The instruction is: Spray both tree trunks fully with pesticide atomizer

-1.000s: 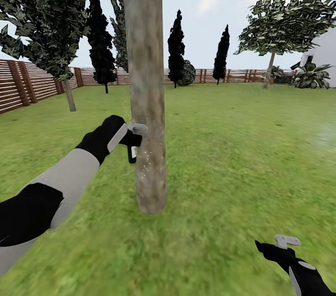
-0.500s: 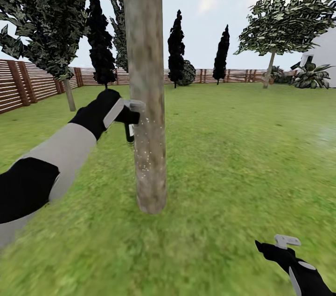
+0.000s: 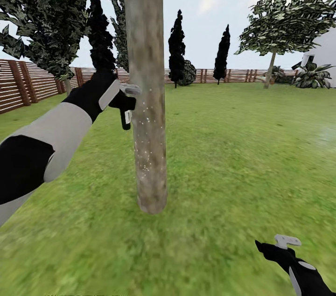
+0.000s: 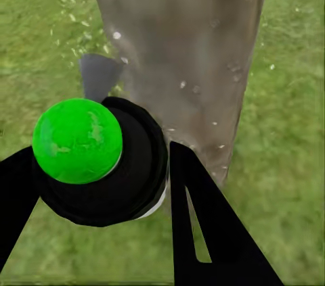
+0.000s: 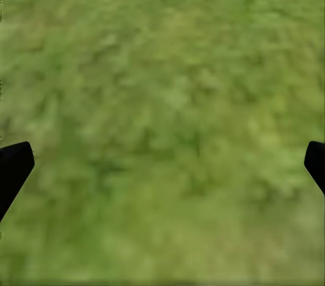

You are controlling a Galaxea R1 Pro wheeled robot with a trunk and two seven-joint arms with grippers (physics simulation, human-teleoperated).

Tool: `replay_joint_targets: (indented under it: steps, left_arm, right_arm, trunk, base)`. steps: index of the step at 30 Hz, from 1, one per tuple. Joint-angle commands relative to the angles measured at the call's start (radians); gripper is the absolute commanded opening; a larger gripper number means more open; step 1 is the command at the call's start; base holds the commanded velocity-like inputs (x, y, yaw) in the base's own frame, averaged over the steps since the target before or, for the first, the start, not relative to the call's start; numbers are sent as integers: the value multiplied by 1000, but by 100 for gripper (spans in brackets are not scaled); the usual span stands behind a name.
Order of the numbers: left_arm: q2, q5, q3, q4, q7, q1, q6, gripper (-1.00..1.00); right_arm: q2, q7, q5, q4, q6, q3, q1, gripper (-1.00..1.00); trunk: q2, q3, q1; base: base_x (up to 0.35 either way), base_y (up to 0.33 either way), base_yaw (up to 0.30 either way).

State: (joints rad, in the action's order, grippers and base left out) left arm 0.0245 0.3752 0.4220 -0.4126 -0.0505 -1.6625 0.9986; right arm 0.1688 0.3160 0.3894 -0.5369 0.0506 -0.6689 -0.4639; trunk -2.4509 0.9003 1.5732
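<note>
Left arm (image 3: 56,133) raised forward, left gripper (image 3: 125,100) clamped, right gripper (image 3: 285,242) low, spread wide

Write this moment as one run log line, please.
phase: spraying | left gripper: holds pesticide atomizer beside tree trunk | right gripper: open over grass

Left arm (image 3: 56,135) grey-and-black; black hands, black fingers (image 3: 286,241).

Blurry green grass floor (image 3: 233,156), bearing a thick mottled tree trunk (image 3: 148,100) rooted upright, just beside the left tool (image 3: 127,100).
</note>
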Motion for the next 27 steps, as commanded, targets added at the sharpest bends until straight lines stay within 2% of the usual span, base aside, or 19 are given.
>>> replay_joint_targets:
  steps: [1, 4, 13, 19, 22, 27]
  left_arm:
    - [1, -1, 1, 27, 0, 0, -1, -100]
    - [2, -1, 3, 96, 0, 1, -1, -100]
    - [3, -1, 3, 135, 0, 1, -2, -100]
    - [0, 0, 0, 142, 1, 7, -4, -100]
    - [0, 1, 1, 178, 1, 7, -6, -100]
    - [1, 2, 1, 190, 3, 8, -8, -100]
  right_arm:
    - [0, 0, 0, 0, 0, 0, 0, 100]
    - [0, -1, 2, 0, -2, 3, 0, 100]
    - [0, 0, 3, 0, -2, 0, 0, 100]
    - [0, -1, 5, 0, -3, 2, 0, 100]
    - [1, -1, 4, 0, -3, 2, 0, 100]
    - [1, 0, 3, 0, -7, 2, 0, 100]
  trunk:
    - [0, 0, 0]
    - [0, 0, 0]
    - [0, 0, 0]
    - [0, 0, 0]
    - [0, 0, 0]
    - [0, 0, 0]
  base:
    - [0, 0, 198]
    - [0, 0, 122]
    - [-154, -184, 12]
    - [-53, -172, 263]
    - [-1, -40, 248]
    - [35, -293, 23]
